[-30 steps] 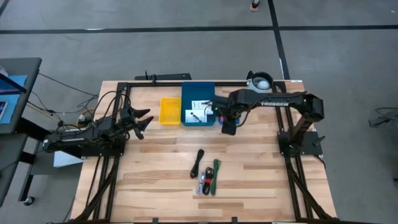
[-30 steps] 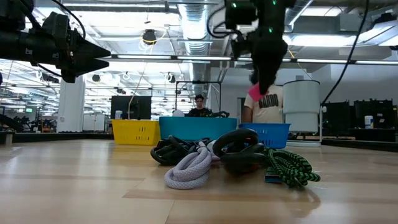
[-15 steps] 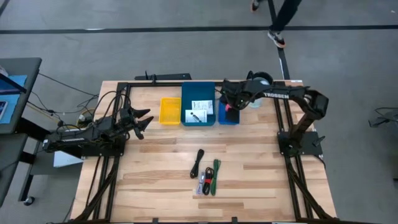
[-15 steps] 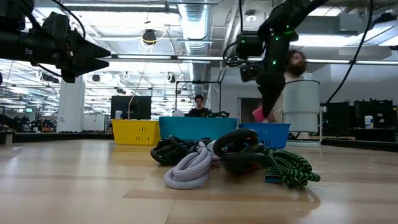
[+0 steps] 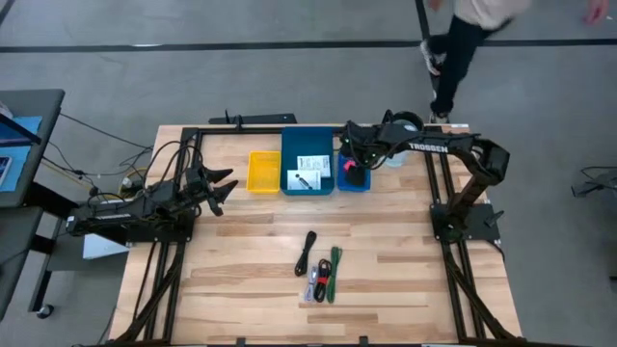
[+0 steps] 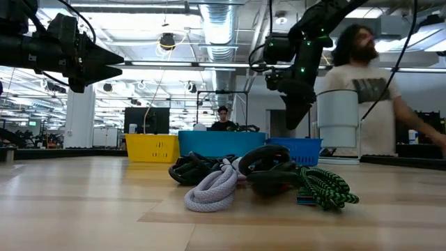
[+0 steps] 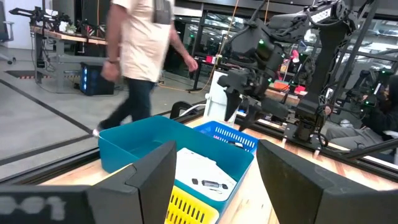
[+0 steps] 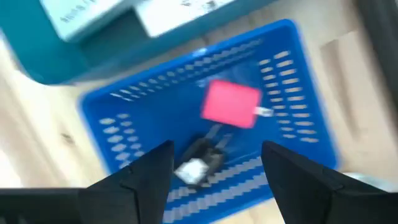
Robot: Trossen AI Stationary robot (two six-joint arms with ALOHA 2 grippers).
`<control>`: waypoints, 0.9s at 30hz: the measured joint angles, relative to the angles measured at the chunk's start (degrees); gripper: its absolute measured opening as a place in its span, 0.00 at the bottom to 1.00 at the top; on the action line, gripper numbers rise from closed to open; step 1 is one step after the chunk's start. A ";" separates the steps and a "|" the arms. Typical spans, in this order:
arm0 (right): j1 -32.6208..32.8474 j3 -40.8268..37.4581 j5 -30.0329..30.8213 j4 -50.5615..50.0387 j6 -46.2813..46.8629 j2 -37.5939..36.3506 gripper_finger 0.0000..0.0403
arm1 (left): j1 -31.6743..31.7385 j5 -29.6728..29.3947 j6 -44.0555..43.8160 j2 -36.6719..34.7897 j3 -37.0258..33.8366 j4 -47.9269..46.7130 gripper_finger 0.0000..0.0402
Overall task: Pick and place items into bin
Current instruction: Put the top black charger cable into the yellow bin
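Observation:
My right gripper (image 5: 355, 160) hangs open above the small blue basket (image 5: 354, 180), fingers pointing down. In the basket lie a pink-red piece (image 8: 231, 103) and a small black and white object (image 8: 202, 158). The teal bin (image 5: 308, 145) beside it holds two white cards with black print (image 5: 307, 172). Black, green and grey coiled cords (image 5: 322, 267) lie together on the table's near middle. My left gripper (image 5: 224, 185) waits open at the table's left, held level above the wood.
A yellow bin (image 5: 261, 171) stands left of the teal bin. A white cylinder (image 5: 405, 125) stands at the far edge behind the right arm. A person (image 5: 463, 39) walks past beyond the table's far edge. Bare wood (image 5: 251, 251) lies around the cords.
My right gripper has gone toward the far edge, from the basket's near side to above it, and sunk a little. It has let go of the pink-red piece, which dropped from between the fingers into the blue basket. A person has walked in behind the table.

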 joint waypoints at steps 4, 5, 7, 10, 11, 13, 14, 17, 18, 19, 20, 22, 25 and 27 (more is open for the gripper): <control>4.42 0.00 -1.18 0.01 8.32 0.00 0.59 | -0.01 0.00 0.00 0.00 0.01 -0.01 0.53; 6.02 0.00 -1.07 0.06 10.15 0.00 0.59 | -0.01 0.00 0.01 -0.01 0.01 -0.01 0.53; 9.49 0.00 -0.91 0.28 13.54 0.00 0.59 | -0.02 0.00 0.00 -0.01 0.01 -0.01 0.53; 15.23 0.02 -0.40 0.22 18.36 0.00 0.59 | 0.00 0.00 0.00 -0.01 0.02 -0.01 0.53; 17.33 0.00 0.17 0.20 19.61 0.02 0.59 | -0.02 0.00 0.00 -0.01 0.00 -0.01 0.53; 21.95 -0.50 2.56 0.46 21.79 0.02 0.59 | -0.02 0.00 0.00 -0.01 0.01 0.00 0.53; 24.37 -1.12 4.30 0.41 22.53 0.00 0.59 | -0.01 0.00 0.00 0.00 0.02 0.00 0.53; 31.64 -4.28 12.58 0.23 25.51 0.02 0.59 | -0.02 0.00 0.00 0.01 0.00 -0.01 0.53; 33.94 -5.54 15.80 0.20 26.84 0.02 0.59 | -0.02 0.00 0.00 0.01 0.00 -0.01 0.53; 36.07 -6.84 19.25 0.41 28.46 0.02 0.59 | -0.01 0.00 0.00 -0.01 0.01 0.00 0.53; 38.11 -8.17 22.63 0.73 30.80 0.02 0.59 | -0.02 0.00 0.02 0.00 0.00 0.01 0.53; 41.89 -10.39 28.13 0.52 35.70 0.07 0.59 | 0.00 0.00 0.00 -0.01 0.01 0.00 0.53; 46.76 -13.07 34.33 1.20 44.07 0.08 0.59 | 0.00 0.00 0.00 0.01 0.02 -0.01 0.53; 49.58 -13.91 39.45 1.30 50.14 0.09 0.59 | -0.01 0.00 0.00 -0.01 0.01 0.00 0.53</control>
